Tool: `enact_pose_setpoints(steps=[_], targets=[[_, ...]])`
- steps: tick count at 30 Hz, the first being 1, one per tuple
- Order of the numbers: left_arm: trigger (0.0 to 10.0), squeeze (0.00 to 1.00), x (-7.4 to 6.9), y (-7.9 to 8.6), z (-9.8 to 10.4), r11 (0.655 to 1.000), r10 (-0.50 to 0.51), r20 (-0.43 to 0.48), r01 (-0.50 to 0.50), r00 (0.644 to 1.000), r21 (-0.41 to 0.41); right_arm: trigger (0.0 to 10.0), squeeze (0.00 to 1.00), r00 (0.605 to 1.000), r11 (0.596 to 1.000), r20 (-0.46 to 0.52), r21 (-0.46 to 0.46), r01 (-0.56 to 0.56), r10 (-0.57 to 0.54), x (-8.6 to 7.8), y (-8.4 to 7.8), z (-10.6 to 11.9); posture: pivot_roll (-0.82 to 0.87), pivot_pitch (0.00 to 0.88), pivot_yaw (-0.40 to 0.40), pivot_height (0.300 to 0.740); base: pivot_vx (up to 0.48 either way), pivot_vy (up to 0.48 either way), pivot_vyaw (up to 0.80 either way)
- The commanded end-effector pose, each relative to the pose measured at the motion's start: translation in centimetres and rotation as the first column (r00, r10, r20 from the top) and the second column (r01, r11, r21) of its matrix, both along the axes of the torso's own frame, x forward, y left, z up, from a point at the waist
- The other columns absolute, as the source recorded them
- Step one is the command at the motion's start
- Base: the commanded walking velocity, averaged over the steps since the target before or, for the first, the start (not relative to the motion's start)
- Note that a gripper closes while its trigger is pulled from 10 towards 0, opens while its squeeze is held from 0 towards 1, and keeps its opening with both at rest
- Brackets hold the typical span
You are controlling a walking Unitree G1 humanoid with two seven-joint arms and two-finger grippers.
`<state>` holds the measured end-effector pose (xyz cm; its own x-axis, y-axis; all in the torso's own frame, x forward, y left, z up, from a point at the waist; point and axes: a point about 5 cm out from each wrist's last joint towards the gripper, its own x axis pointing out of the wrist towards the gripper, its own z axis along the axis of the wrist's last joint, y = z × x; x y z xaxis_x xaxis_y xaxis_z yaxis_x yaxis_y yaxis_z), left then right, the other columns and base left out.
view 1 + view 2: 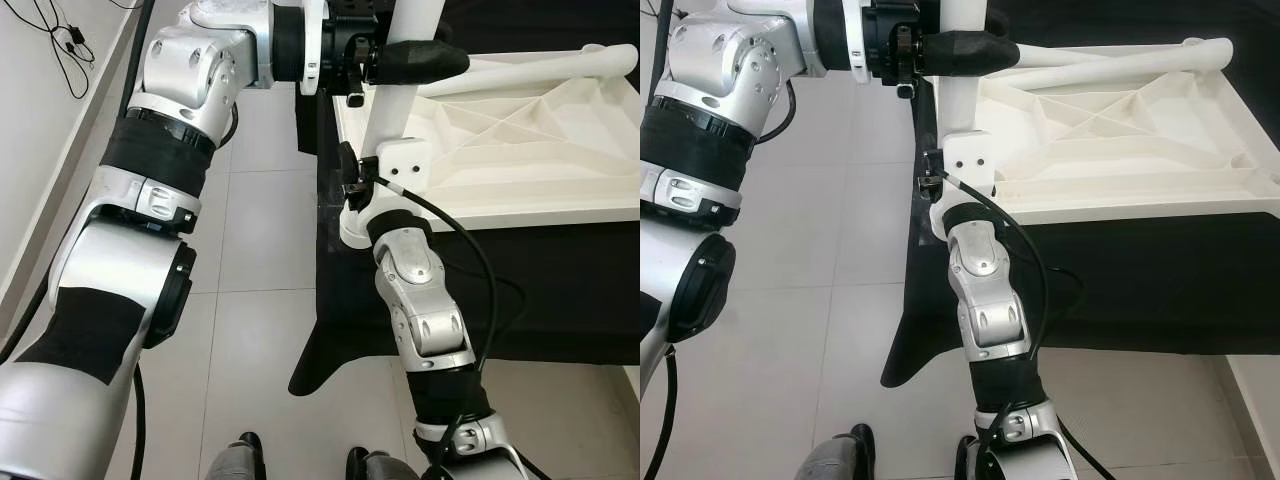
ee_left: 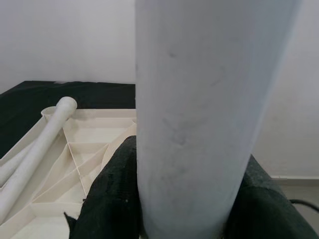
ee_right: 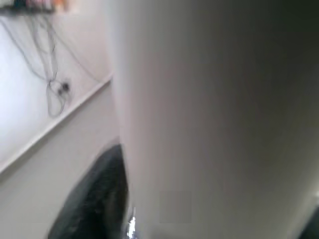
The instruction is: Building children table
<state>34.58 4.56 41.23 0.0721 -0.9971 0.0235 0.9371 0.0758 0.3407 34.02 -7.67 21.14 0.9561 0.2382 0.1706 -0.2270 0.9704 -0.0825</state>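
At the upturned tabletop's (image 1: pixel 520 150) near-left corner, a white leg (image 1: pixel 398 70) stands upright, the left gripper's fingers clamped around it, the right gripper (image 1: pixel 352 180) at its base.

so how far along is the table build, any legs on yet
One leg stands upright in the corner socket of the upside-down tabletop. The left end effector grips it high up, and the right end effector is at its base. Two loose legs lie across the tabletop, not yet fitted.
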Motion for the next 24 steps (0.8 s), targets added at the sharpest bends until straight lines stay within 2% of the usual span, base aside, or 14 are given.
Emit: enact_pose_setpoints(steps=[1,5,6,9,10,12,13,16,18,19,21,22,23,24], targets=[[0.0,0.00,-0.1,-0.4,0.1,1.000,-0.022,0.016,0.022,1.000,0.016,10.0,1.00,0.988,0.990,-0.065,-0.015,-0.139,0.138,0.0,1.6,-1.0,0.12,0.238,0.018,0.740,0.000,0.000,0.00],[0.0,0.00,0.0,-0.4,0.1,1.000,-0.026,0.014,0.026,1.000,0.017,10.0,1.00,0.975,0.975,0.025,-0.014,-0.220,0.221,1.2,-0.2,1.4,0.11,0.240,0.016,0.740,0.000,0.000,0.00],[0.0,0.00,0.0,-0.4,0.1,1.000,-0.026,0.014,0.026,1.000,0.017,10.0,1.00,0.975,0.975,0.025,-0.014,-0.220,0.221,1.2,-0.2,1.4,0.11,0.240,0.016,0.740,0.000,0.000,0.00],[0.0,0.00,-0.1,-0.4,0.0,0.999,-0.033,0.008,0.033,0.999,0.015,10.0,1.00,0.919,0.924,0.113,-0.101,-0.368,0.378,2.2,-2.9,4.5,0.11,0.243,0.017,0.740,0.000,0.000,0.00],[0.0,0.00,-0.1,-0.4,0.0,0.999,-0.033,0.008,0.033,0.999,0.015,10.0,1.00,0.919,0.924,0.113,-0.101,-0.368,0.378,2.2,-2.9,4.5,0.11,0.243,0.017,0.740,0.000,0.000,0.00],[0.0,0.00,-0.1,-0.5,-0.2,0.999,-0.040,0.005,0.040,0.999,0.018,10.0,0.51,0.884,0.883,0.111,-0.186,-0.430,0.454,2.7,-4.5,5.9,0.11,0.245,0.020,0.740,0.000,0.000,0.00],[0.0,0.00,-0.1,-0.5,-0.2,0.999,-0.042,0.004,0.042,0.999,0.019,10.0,0.00,0.872,0.868,0.105,-0.208,-0.451,0.478,2.8,-4.9,6.3,0.11,0.245,0.020,0.740,0.000,0.000,0.00],[0.0,0.00,0.0,-0.6,-0.3,0.999,-0.046,0.003,0.046,0.999,0.020,10.0,0.00,0.853,0.845,0.083,-0.214,-0.489,0.515,3.3,-5.5,6.7,0.11,0.246,0.020,0.740,0.000,0.000,0.00],[0.0,0.00,0.0,-0.7,-0.3,0.998,-0.052,0.000,0.052,0.999,0.017,10.0,0.00,0.820,0.802,0.039,-0.238,-0.548,0.571,3.5,-5.6,6.6,0.11,0.251,0.020,0.740,0.000,0.000,0.00],[0.0,0.00,0.0,-0.7,-0.3,0.998,-0.052,0.000,0.052,0.999,0.017,10.0,0.00,0.820,0.802,0.039,-0.238,-0.548,0.571,3.5,-5.6,6.6,0.11,0.251,0.020,0.740,0.000,0.000,0.00],[0.0,0.00,0.0,-0.7,-0.4,0.998,-0.056,-0.003,0.056,0.998,0.014,10.0,0.00,0.793,0.768,0.005,-0.249,-0.589,0.609,3.9,-5.6,6.5,0.11,0.253,0.018,0.740,0.000,0.000,0.00],[0.0,0.00,0.0,-0.7,-0.4,0.998,-0.056,-0.003,0.056,0.998,0.014,10.0,0.00,0.793,0.768,0.005,-0.249,-0.589,0.609,3.9,-5.6,6.5,0.11,0.253,0.018,0.740,0.000,0.000,0.00],[0.0,0.00,0.0,-0.7,-0.4,0.998,-0.057,-0.007,0.057,0.998,0.013,7.0,0.00,0.770,0.745,-0.014,-0.242,-0.621,0.637,4.0,-5.6,6.5,0.11,0.256,0.017,0.740,0.000,0.000,0.00],[0.0,0.00,0.1,-0.7,-0.5,0.998,-0.058,-0.009,0.058,0.998,0.014,0.0,0.00,0.754,0.726,-0.032,-0.244,-0.643,0.656,4.2,-5.6,6.4,0.11,0.259,0.015,0.740,0.000,0.000,0.00]])
